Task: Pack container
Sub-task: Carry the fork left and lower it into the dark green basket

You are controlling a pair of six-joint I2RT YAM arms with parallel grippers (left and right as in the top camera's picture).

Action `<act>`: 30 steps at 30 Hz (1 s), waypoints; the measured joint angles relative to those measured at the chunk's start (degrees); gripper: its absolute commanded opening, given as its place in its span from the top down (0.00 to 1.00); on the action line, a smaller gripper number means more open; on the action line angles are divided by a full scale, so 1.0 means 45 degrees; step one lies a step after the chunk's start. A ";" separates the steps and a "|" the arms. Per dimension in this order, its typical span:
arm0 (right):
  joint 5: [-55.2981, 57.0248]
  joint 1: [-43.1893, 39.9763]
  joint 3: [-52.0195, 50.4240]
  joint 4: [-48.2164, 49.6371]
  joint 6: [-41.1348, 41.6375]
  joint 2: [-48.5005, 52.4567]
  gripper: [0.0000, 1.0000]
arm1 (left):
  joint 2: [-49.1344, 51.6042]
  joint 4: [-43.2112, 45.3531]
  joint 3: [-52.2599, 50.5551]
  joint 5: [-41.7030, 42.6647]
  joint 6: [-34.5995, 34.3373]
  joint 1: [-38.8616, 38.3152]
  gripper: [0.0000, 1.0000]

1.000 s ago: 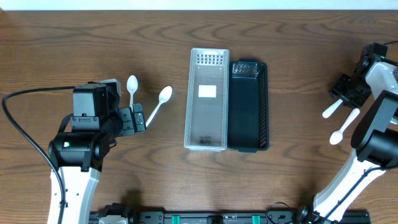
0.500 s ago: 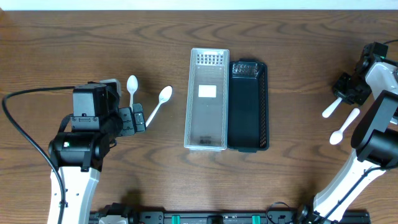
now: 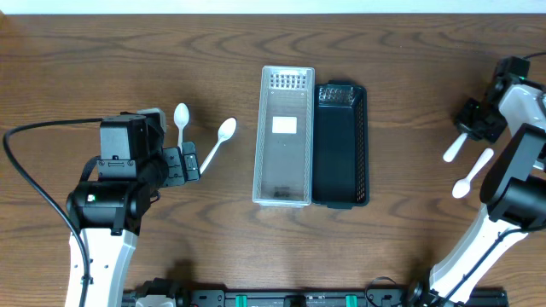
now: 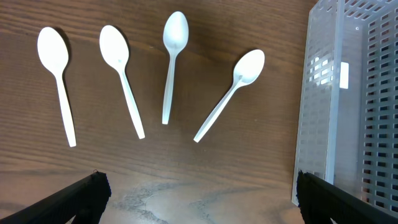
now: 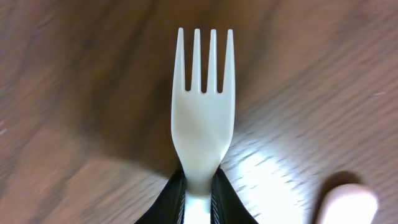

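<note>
Slippage threatened: the right pincer (image 5: 198, 190) pinched the white fork (image 5: 203, 118) only by its thin neck, so it might twist loose short of the black basket; the left pincer (image 4: 199, 186) gaped empty.

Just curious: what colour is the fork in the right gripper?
The four-tined plastic fork is white; the right wrist view shows it best.

Open table (image 3: 401, 102) runs from the black basket (image 3: 338, 158) toward 3 o'clock until two white utensils (image 3: 472, 173), while at 9 o'clock of the adjoining clear container (image 3: 286, 166) a narrower strip ends at spoons (image 3: 215, 145).
</note>
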 measured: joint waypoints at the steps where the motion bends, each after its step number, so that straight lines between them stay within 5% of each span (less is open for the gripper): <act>1: -0.0034 0.0117 -0.0005 -0.0015 -0.0039 -0.0024 0.99 | 0.0000 0.0000 0.0000 0.0000 -0.0005 0.0000 0.02; 18: -0.2249 0.6319 0.0510 -0.0777 -0.0597 -0.5887 0.99 | 0.0000 0.0000 0.0000 0.0000 -0.0005 0.0000 0.02; 30: -0.1851 0.9316 -0.0058 -0.1379 0.0772 -0.3410 0.99 | 0.0000 -0.0175 0.0000 0.0000 -0.0005 0.0000 0.02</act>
